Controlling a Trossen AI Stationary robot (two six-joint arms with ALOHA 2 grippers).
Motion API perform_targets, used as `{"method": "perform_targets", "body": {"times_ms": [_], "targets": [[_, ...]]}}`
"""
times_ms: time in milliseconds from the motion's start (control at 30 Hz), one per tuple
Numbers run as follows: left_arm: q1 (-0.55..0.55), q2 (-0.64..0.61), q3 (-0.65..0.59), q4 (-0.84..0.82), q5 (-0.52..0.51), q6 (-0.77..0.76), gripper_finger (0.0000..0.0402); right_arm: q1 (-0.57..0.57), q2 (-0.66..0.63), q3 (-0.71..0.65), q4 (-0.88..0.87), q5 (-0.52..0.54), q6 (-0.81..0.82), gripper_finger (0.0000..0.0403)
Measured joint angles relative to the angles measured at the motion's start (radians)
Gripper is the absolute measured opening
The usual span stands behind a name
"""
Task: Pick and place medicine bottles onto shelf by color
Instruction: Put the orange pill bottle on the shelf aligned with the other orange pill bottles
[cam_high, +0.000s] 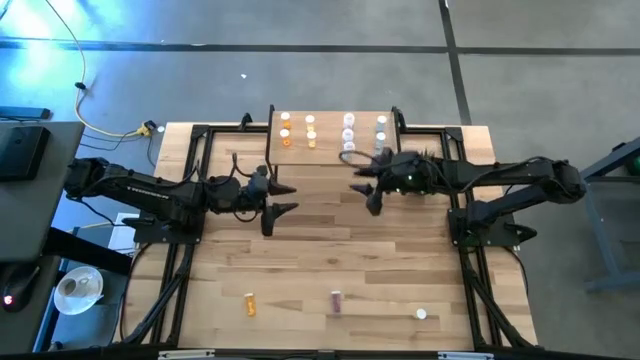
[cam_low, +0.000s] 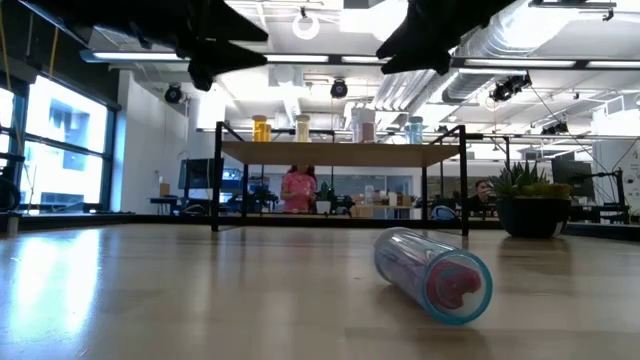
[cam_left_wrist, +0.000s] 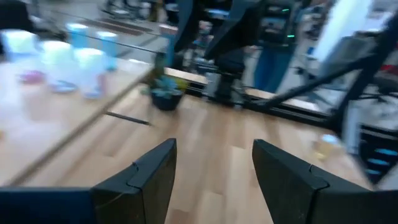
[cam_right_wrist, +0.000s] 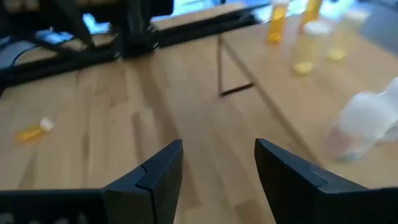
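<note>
Plainly, found both arms up over the middle of the pale plank tabletop (cam_high: 330, 250), just in front of the small wooden shelf with thin black legs (cam_high: 330, 150) at the far edge. Saw the left pincer (cam_high: 280, 197) about half open and holding nothing; in the left wrist view only bare boards between its two dark fingers (cam_left_wrist: 143, 180). Saw the right pincer (cam_high: 365, 185) about half open as well and also empty, close to the shelf's right half.

Counted on the shelf the small orange white-capped medicine bottles (cam_high: 298, 131) standing at the left end and the pale bluish-white bottles (cam_high: 365, 131) at the right end. Noted three more bottles down on the tabletop near the front edge, well apart from both pincers: a lying orange bottle (cam_high: 250, 303) toward the left, a lying purple bottle with a clear wall (cam_high: 336, 300) about in the middle, and a small white-capped pale bottle (cam_high: 421, 314) toward the right.

Judged the next move as a long reach back from the shelf toward the front edge. Took the orange bottle as nearer to the left arm and the pale one as nearer to the right arm, with the purple one between the two. Read the long axes of the orange and purple bottles as running roughly from front to back. Could not tell whether the pale one stood or lay.
</note>
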Motion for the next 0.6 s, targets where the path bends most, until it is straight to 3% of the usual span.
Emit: {"method": "perform_targets", "body": {"times_ms": [367, 600], "targets": [[-0.117, -0.088, 0.000, -0.233, 0.033, -0.357, 0.0202, 0.139, 0.000, 0.000, -0.075, 0.154, 0.049, 0.0190], [-0.210, -0.130, 0.000, -0.342, 0.147, -0.653, 0.0202, 0.156, 0.000, 0.000, -0.075, 0.184, 0.057, 0.0190]]}}
